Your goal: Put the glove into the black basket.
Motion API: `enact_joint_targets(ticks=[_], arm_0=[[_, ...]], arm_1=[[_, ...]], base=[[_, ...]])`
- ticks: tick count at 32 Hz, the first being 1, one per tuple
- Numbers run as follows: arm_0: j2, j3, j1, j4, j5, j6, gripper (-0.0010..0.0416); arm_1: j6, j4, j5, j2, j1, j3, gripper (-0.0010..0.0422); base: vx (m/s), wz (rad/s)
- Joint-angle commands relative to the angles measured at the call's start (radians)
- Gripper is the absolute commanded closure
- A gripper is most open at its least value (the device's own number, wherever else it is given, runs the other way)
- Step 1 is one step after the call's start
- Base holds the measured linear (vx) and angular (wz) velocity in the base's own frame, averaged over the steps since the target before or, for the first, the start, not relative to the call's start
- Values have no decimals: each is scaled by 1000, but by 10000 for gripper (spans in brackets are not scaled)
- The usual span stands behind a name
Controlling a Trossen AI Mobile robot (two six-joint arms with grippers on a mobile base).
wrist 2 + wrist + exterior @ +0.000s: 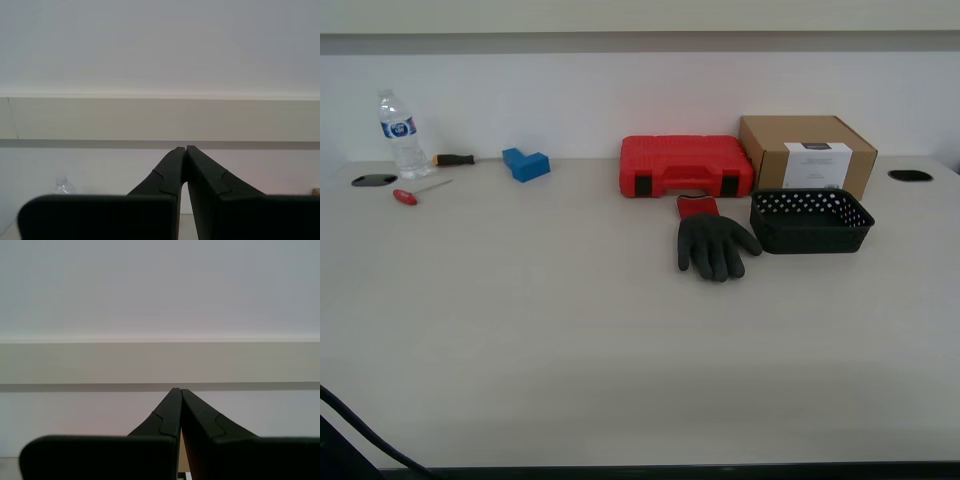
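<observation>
Basically glove (714, 243) is lying cuff-to-far-wall, touching black basket (811, 221) on ext. view's left; both grippers' jaws are sitting closed, empty, aimed at wall.

The water bottle (64, 186) is mostly hidden behind my second gripper (186, 148).

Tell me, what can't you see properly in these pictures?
- The inside bottom of the black basket: hidden by its own wall, exterior view.
- The cardboard box label: print too small, exterior view.
- The glove: missing from both wrist views; my first gripper and second gripper face the wall.
</observation>
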Motion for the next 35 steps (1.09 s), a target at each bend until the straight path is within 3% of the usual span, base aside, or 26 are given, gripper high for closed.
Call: enact_joint_targets(ticks=[1,19,23,28,35], arm_0=[[0,1,1,-2,0,3,405],[0,1,3,-17,-1,8,405],[0,1,10,-67,-9,39,405],[3,1,26,-122,-82,54,405],[33,1,102,-169,-99,109,405]], arm_1=[[0,2,-2,0,0,1,412],[0,2,-2,0,0,1,412],[0,2,-2,0,0,1,412],[0,2,-2,0,0,1,412],[0,2,-2,0,0,1,412]], base=[[0,0],[0,0],[0,0],[0,0],[0,0]])
